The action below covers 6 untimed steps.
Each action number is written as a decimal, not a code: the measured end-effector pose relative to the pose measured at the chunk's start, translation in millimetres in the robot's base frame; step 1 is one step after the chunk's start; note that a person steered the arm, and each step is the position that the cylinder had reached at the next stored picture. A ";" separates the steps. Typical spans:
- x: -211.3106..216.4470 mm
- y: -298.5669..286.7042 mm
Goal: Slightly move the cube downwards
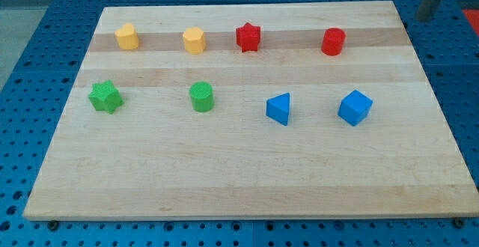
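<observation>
The blue cube point(355, 108) sits at the right of the wooden board point(239, 172), in the lower row of blocks. A blue triangular block point(279, 108) lies to its left. A red cylinder point(333, 41) stands above the cube, slightly to the left. The rod comes in at the view's top right corner, and my tip point(425, 16) is just off the board's top right corner. It is far above and to the right of the cube and touches no block.
The upper row holds two yellow blocks point(127, 36) point(194, 40) and a red star point(248, 37). The lower row holds a green star point(105, 96) and a green cylinder point(201, 96). A blue perforated table point(30, 67) surrounds the board.
</observation>
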State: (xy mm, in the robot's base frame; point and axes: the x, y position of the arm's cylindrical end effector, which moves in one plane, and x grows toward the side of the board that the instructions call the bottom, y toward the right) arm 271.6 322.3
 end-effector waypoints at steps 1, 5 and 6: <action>52.1 -13.2; 158.9 -169.4; 189.6 -161.9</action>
